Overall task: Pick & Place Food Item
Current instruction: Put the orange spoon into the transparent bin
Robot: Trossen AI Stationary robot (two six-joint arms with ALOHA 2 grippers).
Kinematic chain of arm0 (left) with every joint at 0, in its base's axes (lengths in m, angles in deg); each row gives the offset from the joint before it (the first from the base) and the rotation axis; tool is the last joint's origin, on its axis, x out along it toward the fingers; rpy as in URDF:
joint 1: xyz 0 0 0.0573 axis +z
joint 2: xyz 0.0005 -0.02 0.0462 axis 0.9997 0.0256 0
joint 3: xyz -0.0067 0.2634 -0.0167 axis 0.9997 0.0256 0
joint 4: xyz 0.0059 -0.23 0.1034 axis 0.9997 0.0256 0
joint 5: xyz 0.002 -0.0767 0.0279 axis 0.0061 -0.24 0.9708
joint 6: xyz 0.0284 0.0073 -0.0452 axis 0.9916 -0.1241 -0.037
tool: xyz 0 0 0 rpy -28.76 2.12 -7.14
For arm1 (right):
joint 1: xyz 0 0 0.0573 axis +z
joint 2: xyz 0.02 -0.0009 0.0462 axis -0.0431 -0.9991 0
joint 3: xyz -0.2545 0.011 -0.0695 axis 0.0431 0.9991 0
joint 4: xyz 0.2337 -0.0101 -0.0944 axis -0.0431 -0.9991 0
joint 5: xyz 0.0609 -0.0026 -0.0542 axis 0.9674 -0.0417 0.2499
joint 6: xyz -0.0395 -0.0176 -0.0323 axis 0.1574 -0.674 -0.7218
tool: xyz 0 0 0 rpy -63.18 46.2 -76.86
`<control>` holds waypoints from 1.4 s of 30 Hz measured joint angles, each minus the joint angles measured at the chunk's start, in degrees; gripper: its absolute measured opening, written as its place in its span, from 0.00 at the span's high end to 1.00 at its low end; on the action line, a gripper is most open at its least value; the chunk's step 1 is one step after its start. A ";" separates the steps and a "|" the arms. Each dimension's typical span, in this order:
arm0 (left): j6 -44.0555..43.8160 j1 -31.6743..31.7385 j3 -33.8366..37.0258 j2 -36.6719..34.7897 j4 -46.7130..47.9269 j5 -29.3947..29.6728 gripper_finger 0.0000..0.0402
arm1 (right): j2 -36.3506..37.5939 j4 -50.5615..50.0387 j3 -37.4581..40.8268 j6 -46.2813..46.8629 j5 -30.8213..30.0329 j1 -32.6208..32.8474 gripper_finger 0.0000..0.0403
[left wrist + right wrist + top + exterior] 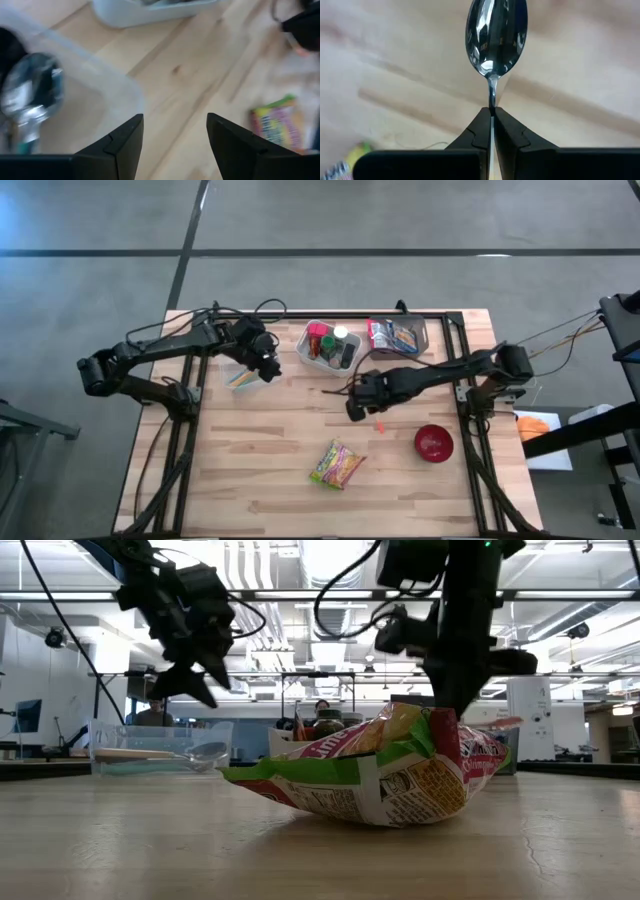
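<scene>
The right gripper point(492, 112) is pressed together & pinching a shiny metal spoon point(496, 35) by its thin handle; the spoon bowl sticks out past the fingertips over bare wood. In the top-down pic this gripper point(357, 406) sits near the middle of the wooden table point(260, 480), a bit right of center.

The left gripper point(175, 135) has its 2 fingers spread w/ nothing between them. From above it point(268, 368) hangs in the upper left part of the table, just beside a clear plastic box point(240, 377) that has another spoon lying in it. That box point(160, 748) shows at the left of the table-level pic too.

The food item, a bright green, red & yellow snack bag point(337, 464), lies flat low in the middle of the table, below the right gripper & apart from it. No gripper touches it. At table level the snack bag point(380, 775) fills the front & hides most things behind it.

Other stuff: a grey tray point(330, 346) w/ small bottles at the top middle, a grey tub point(398, 335) w/ packets just right of it, & a red bowl point(434, 443) at the lower right, near the bag but not touching. People sit far back in the room point(322, 710).
</scene>
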 joint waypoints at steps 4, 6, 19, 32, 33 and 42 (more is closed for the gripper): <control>-4.45 -0.79 0.00 0.00 -5.07 -3.80 0.46 | 5.34 0.50 0.22 1.29 -5.32 1.52 0.98; -7.06 -1.66 0.00 0.00 -8.41 -4.99 0.46 | 8.43 2.37 0.22 0.71 -7.48 2.27 0.98; -23.60 -12.07 0.28 0.00 -43.21 0.02 0.46 | 16.53 25.03 0.22 -15.95 -14.05 2.97 0.98; -21.35 -19.00 0.32 0.04 -48.98 7.00 0.46 | 16.70 40.19 0.22 -24.94 -15.46 1.67 0.98; -20.95 -19.63 0.33 0.04 -49.80 7.00 0.46 | 16.70 40.84 0.22 -25.32 -15.51 1.52 0.98; -18.77 -24.25 0.31 0.04 -53.86 9.20 0.44 | 16.37 46.06 0.18 -28.00 -15.58 0.93 0.98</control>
